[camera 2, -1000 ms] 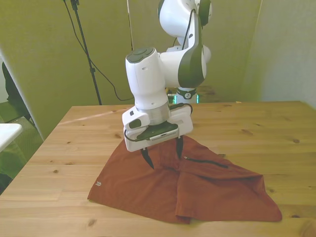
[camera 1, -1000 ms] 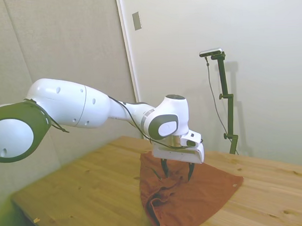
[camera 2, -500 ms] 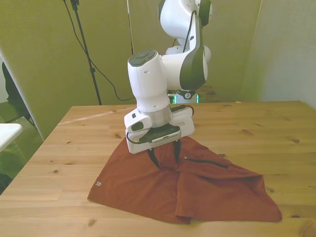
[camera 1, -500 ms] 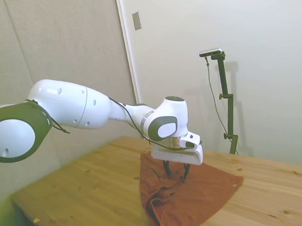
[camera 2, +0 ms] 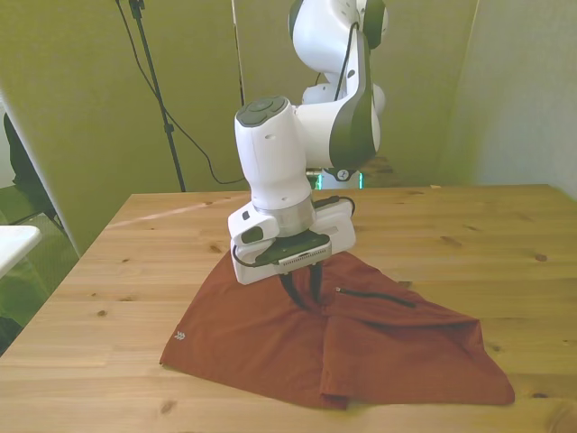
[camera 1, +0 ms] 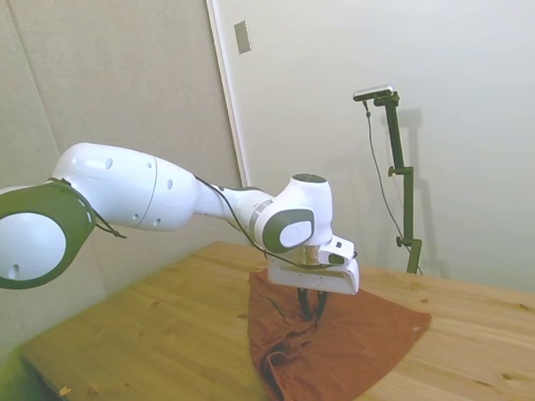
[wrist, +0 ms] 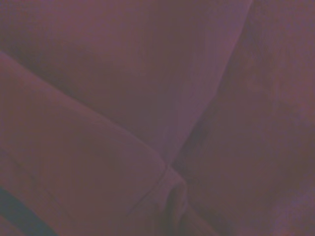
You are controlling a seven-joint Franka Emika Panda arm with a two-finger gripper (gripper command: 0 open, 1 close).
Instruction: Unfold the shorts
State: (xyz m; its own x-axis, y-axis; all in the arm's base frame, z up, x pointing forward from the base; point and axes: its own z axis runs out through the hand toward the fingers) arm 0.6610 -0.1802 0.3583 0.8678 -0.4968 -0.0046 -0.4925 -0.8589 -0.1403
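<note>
At table centre, the rust shorts (camera 2: 270, 338) lie folded, top flap toward four o'clock. Gripper (camera 2: 302, 290), its jaws pinched on the flap's edge fold, is seemingly placed to peel that layer open.

Wooden table (camera 2: 469, 234) bearing rust-brown shorts (camera 2: 379, 347), folded, lying flat directly beneath the gripper (camera 2: 303, 287).
</note>
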